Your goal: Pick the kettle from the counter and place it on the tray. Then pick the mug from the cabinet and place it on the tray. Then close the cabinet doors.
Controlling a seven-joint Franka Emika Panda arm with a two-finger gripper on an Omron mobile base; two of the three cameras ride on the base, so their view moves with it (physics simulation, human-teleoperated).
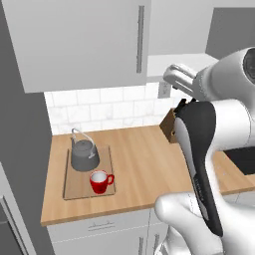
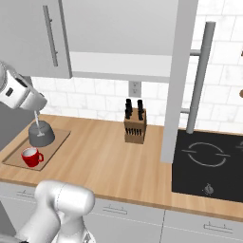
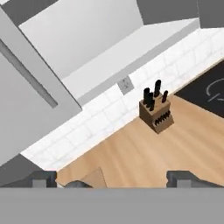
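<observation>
Left base view has kettle (image 1: 84, 154) and mug (image 1: 101, 181) on the tray (image 1: 74, 191), so with fingers (image 3: 43, 178) wide and empty, swing the right cabinet door (image 2: 176, 80) shut from its outer edge.

The counter (image 1: 142, 164) is bare between the tray (image 1: 74, 187) and the knife block (image 2: 135, 124). Above the block, an open cabinet door (image 2: 176, 71) stands out over the counter and blocks the way.

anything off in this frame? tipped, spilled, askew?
Nothing tipped or spilled. The kettle and the mug both stand upright on the tray. The only loose end: one cabinet door stands swung out over the counter, leaving the cabinet open. The knife block looks fine.
</observation>
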